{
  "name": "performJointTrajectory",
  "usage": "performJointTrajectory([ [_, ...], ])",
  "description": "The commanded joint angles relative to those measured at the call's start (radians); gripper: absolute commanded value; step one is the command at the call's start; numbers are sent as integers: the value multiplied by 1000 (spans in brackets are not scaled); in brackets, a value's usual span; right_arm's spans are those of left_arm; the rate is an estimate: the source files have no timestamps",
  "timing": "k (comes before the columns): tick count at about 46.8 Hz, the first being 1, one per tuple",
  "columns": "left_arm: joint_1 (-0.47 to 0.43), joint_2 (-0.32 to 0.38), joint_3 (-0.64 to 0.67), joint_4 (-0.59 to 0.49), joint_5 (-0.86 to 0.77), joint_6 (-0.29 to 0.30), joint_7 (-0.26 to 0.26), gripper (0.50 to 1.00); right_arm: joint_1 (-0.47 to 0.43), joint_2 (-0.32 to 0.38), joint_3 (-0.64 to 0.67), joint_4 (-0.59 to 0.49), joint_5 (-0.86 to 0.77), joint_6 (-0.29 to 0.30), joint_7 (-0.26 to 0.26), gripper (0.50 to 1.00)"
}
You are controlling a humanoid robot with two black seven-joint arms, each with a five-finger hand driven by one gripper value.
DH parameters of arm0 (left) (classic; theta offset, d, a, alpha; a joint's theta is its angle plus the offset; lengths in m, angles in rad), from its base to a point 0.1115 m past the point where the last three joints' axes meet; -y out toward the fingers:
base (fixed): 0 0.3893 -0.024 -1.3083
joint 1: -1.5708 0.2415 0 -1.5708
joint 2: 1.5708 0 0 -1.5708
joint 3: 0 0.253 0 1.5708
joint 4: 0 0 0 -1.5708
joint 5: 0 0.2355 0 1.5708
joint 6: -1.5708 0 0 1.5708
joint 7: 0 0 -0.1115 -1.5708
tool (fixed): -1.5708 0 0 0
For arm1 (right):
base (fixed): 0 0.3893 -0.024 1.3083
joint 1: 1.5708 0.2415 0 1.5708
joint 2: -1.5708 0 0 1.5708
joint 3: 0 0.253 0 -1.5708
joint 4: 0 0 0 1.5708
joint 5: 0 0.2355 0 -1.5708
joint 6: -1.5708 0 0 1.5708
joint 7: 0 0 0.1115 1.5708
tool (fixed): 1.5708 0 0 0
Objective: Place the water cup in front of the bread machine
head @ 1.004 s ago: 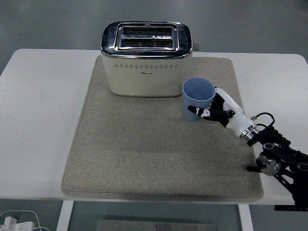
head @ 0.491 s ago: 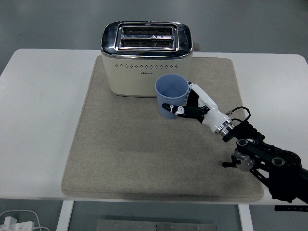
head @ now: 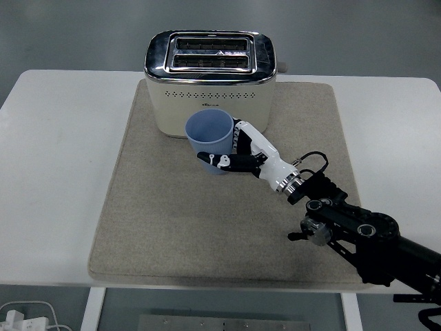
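A light blue water cup (head: 209, 137) stands upright just in front of the cream and chrome bread machine (head: 209, 83), slightly right of its middle. My right hand (head: 236, 152) is shut on the cup from its right side, white fingers wrapped around its wall. Whether the cup rests on the mat or hangs just above it I cannot tell. The black right arm (head: 358, 234) reaches in from the lower right. No left arm shows.
A beige mat (head: 158, 227) covers the middle of the white table (head: 55, 138); the bread machine stands at the mat's far edge. A white power strip (head: 21, 318) lies on the floor at the lower left.
My right hand has carried the cup leftward along the front of the bread machine, from beside its right corner to near its middle. The arm has stretched further in.
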Motion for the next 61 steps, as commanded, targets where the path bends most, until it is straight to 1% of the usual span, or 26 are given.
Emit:
performJointTrajectory([
  [1,0,0,-1,0,0,0,-1,1000,0,11,0,-3,0,-5,-2,564],
  [4,0,0,0,0,0,0,1,1000,0,20,0,-10,0,-19,-3,564],
  [10,0,0,0,0,0,0,-1,1000,6,45,-2,-26,0,-25,-3,564],
  [19,0,0,0,0,0,0,1,1000,12,46,-17,-40,1,-37,-3,570],
  [27,0,0,0,0,0,0,-1,1000,11,46,-19,-54,1,-54,-3,592],
  [32,0,0,0,2,0,0,1,1000,12,46,-19,-68,1,-54,-3,613],
  [39,0,0,-1,2,0,0,1,1000,11,46,-19,-74,1,-55,-3,660],
  [42,0,0,-1,2,0,0,-1,1000,11,46,-19,-83,3,-55,-3,721],
  [49,2,0,-1,3,0,0,-1,1000,6,46,-16,-85,8,-55,-2,821],
  [52,0,0,-1,3,0,0,-1,1000,5,46,-16,-85,9,-55,-2,831],
  [54,0,0,-1,3,0,0,-1,1000,2,46,-16,-85,11,-55,-2,856],
  [55,0,0,-1,3,0,0,-1,1000,2,46,-16,-85,11,-55,0,860],
  [61,0,0,-1,3,0,0,-1,1000,-11,46,-16,-85,11,-55,3,860],
])
